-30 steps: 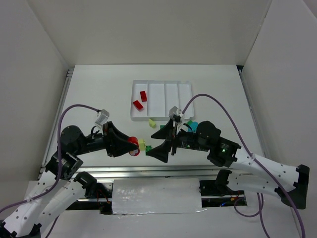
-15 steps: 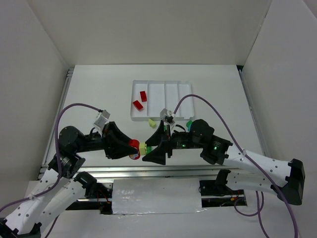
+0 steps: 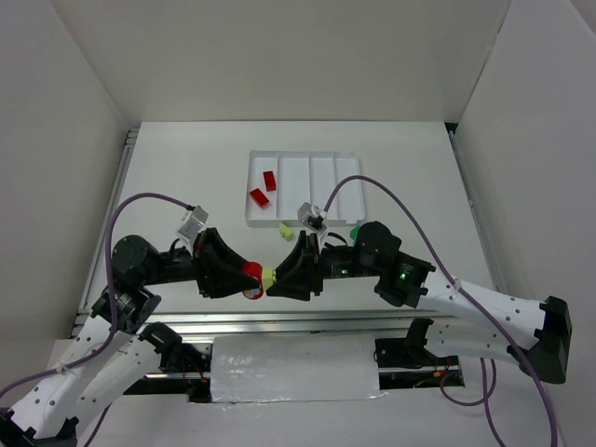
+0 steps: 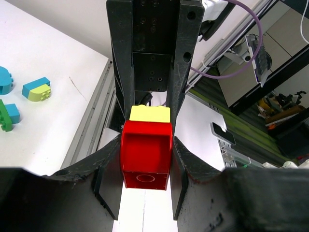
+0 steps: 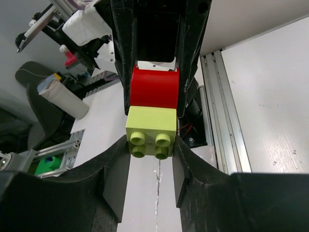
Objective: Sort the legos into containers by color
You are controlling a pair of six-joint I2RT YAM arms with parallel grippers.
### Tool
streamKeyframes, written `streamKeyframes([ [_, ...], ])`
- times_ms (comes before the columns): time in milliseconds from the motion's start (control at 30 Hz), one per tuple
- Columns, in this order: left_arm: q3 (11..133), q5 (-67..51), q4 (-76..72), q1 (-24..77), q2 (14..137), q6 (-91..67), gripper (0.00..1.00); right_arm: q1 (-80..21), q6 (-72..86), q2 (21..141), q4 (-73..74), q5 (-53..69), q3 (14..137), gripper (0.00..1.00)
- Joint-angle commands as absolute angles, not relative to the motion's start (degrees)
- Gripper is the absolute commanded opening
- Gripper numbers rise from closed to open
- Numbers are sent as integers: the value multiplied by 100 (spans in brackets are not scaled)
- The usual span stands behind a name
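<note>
A red brick (image 3: pixel 251 272) with a pale yellow-green brick (image 3: pixel 268 277) stuck on its end hangs above the table's near edge. My left gripper (image 3: pixel 244 274) is shut on the red brick (image 4: pixel 146 154). Facing it, my right gripper (image 3: pixel 279 277) has its fingers pressed against both sides of the yellow-green brick (image 5: pixel 150 126); the red brick (image 5: pixel 154 89) shows just beyond. The white tray (image 3: pixel 303 155) has two red bricks (image 3: pixel 264 188) in its leftmost compartment. A loose yellow-green brick (image 3: pixel 286 230) lies before the tray.
In the left wrist view, loose bricks lie on the table at the left: a cyan one (image 4: pixel 4 79), a cyan and yellow-green pair (image 4: pixel 36 89), and a green and cyan pair (image 4: pixel 7 115). The metal rail (image 3: pixel 326 321) runs along the table's near edge.
My right gripper has moved left from an open stance and closed round the yellow-green brick. The left gripper has kept its hold on the red brick, almost still.
</note>
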State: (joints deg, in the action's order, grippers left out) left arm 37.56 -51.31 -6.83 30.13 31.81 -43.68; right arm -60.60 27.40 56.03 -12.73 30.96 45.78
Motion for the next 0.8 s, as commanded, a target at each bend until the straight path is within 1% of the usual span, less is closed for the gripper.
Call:
streamKeyframes([
  [0,3771,-5309,-923,3050,3296,-4324,0,-6038,2480,5739,-1521,2944,4913,0],
  [133,3910,-5134,-626,3050,3322,-4149,0,-5793,2022,5556,-1380,3154,4615,0],
  [167,3946,-5150,-598,3050,3374,-4061,0,-5514,1995,5485,-1423,3312,4414,0],
  [200,3964,-5194,-580,3050,3401,-4043,0,-5511,2039,5415,-1485,3479,4299,0],
  [267,4078,-5212,-431,3050,3489,-3895,0,-5003,2135,5081,-1590,3787,3992,0],
  [433,4280,-5046,-246,3032,3814,-3762,0,-4229,2101,4466,-1240,3718,3727,0],
  [500,4359,-5045,-211,3023,4015,-3683,0,-4079,2144,4334,-1204,3771,3560,0],
  [533,4551,-4688,-80,3023,4104,-3613,0,-4035,2145,4229,-1169,3666,3525,0],
  [567,4770,-4276,304,3023,4200,-3221,0,-3999,2110,4193,-917,3474,3516,0],
  [600,4955,-3845,1038,3032,4480,-3078,0,-3999,2118,4140,-749,2819,3533,0],
  [633,5322,-2753,1307,3015,4656,-2972,0,-4016,2170,4131,-477,2430,3542,0],
  [667,5518,-2203,1579,3015,4867,-2884,0,-4008,2301,4105,-301,2043,3559,0],
  [700,5702,-1727,1930,3015,5374,-2822,0,-4008,2381,4087,-151,1404,3594,0],
  [733,6052,-1053,2038,3006,5675,-2769,0,-4008,2460,4070,-45,1163,3621,0],
  [767,6204,-733,2056,2954,5939,-2708,0,-4008,2618,4061,243,995,3673,0],
])
